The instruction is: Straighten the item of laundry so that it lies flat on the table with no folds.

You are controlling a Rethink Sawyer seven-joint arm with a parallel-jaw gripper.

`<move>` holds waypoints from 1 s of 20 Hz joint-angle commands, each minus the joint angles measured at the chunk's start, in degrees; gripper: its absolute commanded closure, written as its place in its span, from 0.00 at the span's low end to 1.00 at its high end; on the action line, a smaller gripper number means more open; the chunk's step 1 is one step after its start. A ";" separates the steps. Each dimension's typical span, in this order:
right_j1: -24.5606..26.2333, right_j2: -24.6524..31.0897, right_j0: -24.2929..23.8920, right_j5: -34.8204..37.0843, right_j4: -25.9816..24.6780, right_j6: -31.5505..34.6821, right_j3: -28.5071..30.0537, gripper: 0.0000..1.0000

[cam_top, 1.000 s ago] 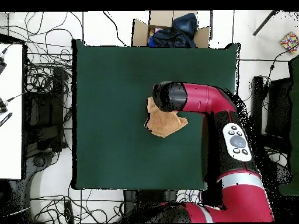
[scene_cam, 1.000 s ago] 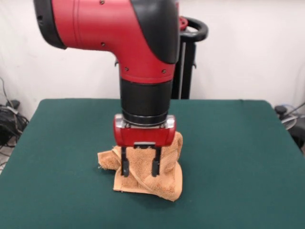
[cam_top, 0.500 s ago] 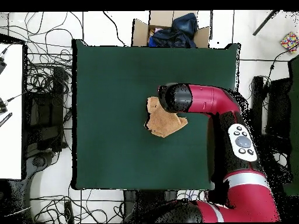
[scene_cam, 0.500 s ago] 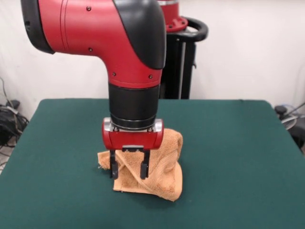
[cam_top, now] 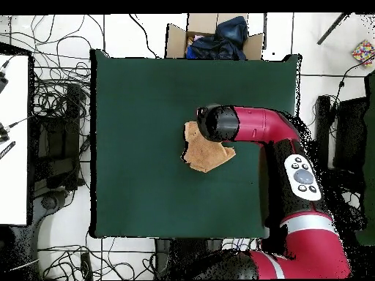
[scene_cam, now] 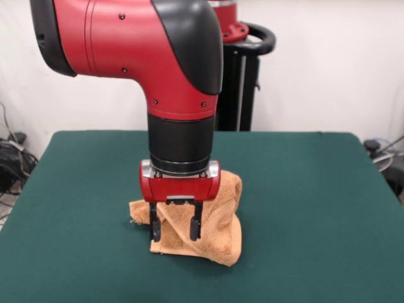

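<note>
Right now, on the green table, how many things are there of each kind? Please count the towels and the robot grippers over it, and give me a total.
Orange-tan towel, crumpled: 1
Gripper, open, fingers pointing down at the towel: 1
Total on or over the table: 2

Towel under the gripper, mid-table

The gripper [scene_cam: 175,228] stands directly over the towel [scene_cam: 218,222], fingers apart and well above its front-left part; the rest spreads right and behind, all on the table [scene_cam: 315,202].
</note>
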 commanded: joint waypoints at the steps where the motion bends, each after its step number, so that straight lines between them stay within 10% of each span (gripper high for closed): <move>1: 1.99 4.37 -0.16 -3.23 -3.13 -1.97 4.03 0.00; 20: 3.45 4.98 -3.20 -3.31 -5.17 -6.17 2.95 0.00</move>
